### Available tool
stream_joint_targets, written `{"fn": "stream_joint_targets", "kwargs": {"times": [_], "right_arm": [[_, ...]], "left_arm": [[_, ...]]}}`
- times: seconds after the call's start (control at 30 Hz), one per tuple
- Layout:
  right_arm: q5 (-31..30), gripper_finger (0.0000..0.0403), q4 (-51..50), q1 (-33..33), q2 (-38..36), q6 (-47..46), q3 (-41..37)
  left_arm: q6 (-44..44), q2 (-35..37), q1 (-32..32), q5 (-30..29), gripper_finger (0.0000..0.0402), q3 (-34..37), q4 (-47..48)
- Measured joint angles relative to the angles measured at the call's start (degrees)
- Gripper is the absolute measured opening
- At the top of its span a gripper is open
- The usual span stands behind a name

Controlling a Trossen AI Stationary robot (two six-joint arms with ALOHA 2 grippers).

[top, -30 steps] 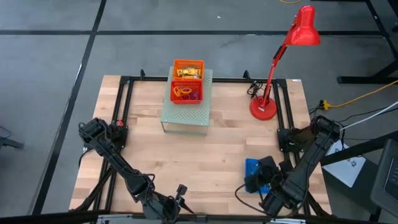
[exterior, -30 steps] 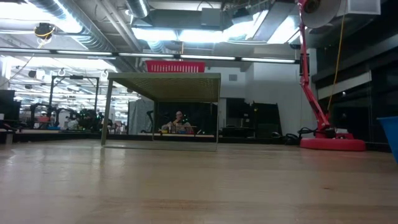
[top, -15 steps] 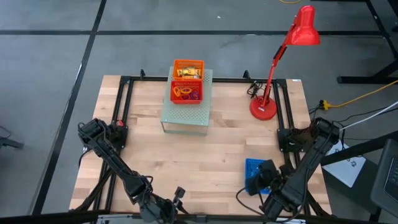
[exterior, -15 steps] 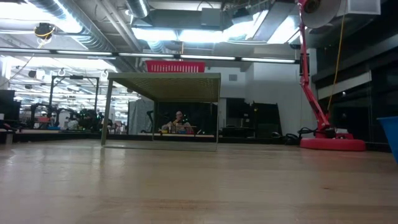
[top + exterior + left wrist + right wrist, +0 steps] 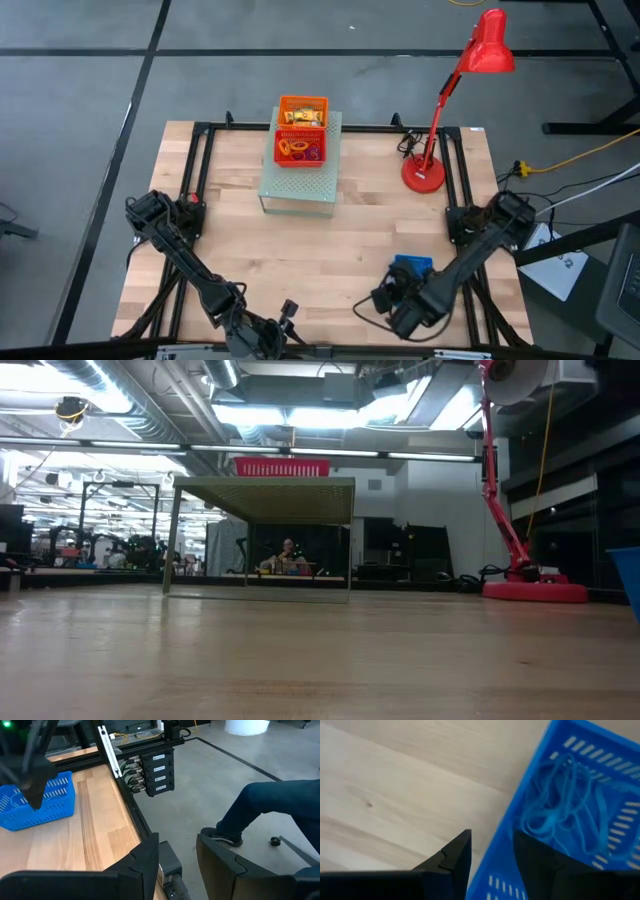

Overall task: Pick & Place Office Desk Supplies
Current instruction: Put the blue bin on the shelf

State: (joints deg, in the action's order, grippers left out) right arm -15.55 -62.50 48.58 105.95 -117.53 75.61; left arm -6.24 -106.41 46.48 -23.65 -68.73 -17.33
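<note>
High view showed us the bench (image 5: 250, 250) with a pale box (image 5: 300, 180) at its far edge. That box carried an orange and a red basket of clips and yellow pieces, apparently placed. The blue basket (image 5: 412, 268) of blue loops (image 5: 570, 805) sat near the front right corner, not yet moved. Right gripper (image 5: 492, 857) hung parted at its rim, left gripper (image 5: 177, 865) parted and empty off the front edge.

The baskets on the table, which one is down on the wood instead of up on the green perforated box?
The blue basket, by the right arm near the front edge. The orange and red baskets sit on the pale green box at the back.
</note>
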Motion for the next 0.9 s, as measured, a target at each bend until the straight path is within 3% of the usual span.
{"fn": "stream_joint_targets", "kwargs": {"times": [0.3, 0.7, 0.9], "right_arm": [[3.17, 0.0146, 0.79, -3.71, 0.0, 4.77, -1.83], [3.1, 0.0143, 4.77, -3.81, 0.0, 5.77, -5.92], [1.64, 0.0082, 4.85, -4.2, 0.0, 7.46, -5.92]], "left_arm": [[-1.02, 0.0, 0.0, -0.1, 0.0129, 0.0, 2.14], [-1.05, 0.0, 0.37, -0.62, 0.0129, 0.0, 2.55], [-1.07, 0.0, 0.37, -0.71, 0.0129, 0.0, 2.55]]}}
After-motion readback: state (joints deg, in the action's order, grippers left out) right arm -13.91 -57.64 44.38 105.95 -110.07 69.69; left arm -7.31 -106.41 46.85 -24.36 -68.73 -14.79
